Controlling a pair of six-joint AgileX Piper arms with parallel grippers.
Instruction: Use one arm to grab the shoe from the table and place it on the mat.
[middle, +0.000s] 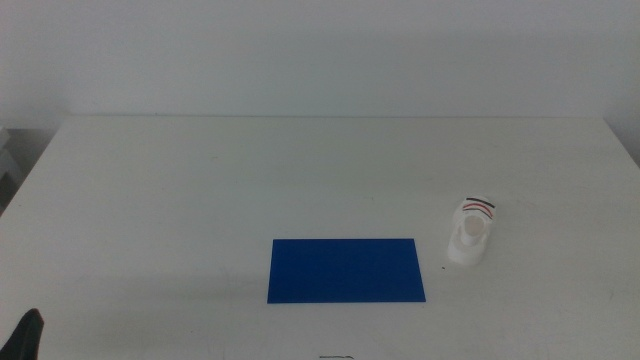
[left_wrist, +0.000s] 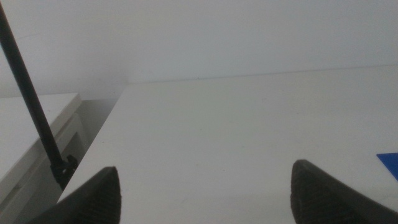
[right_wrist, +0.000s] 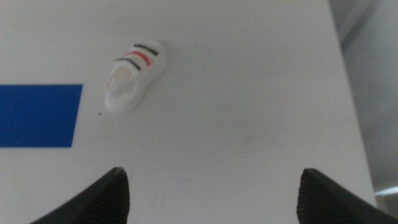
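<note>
We are holding the right gripper (right_wrist: 211, 196) above the table's (middle: 200, 180) near right part with its jaws spread wide apart and nothing between them; the middle view is not showing it at all. From there we are looking down on the shoe (right_wrist: 135, 84), which is lying on its sole right of the table's middle, just beside the mat's (middle: 345, 270) right short side but not touching it. The shoe's opening is facing up and its three straps are crossing the end pointing toward the far edge. For a good grasp, we are judging it best to bring this arm down over the middle of the shoe, jaws straddling its narrow width rather than its length. The white shoe is blending into the white top, so we are taking our bearings from the straps. The left gripper (left_wrist: 205, 193) is waiting at the near left corner, jaws apart too.
</note>
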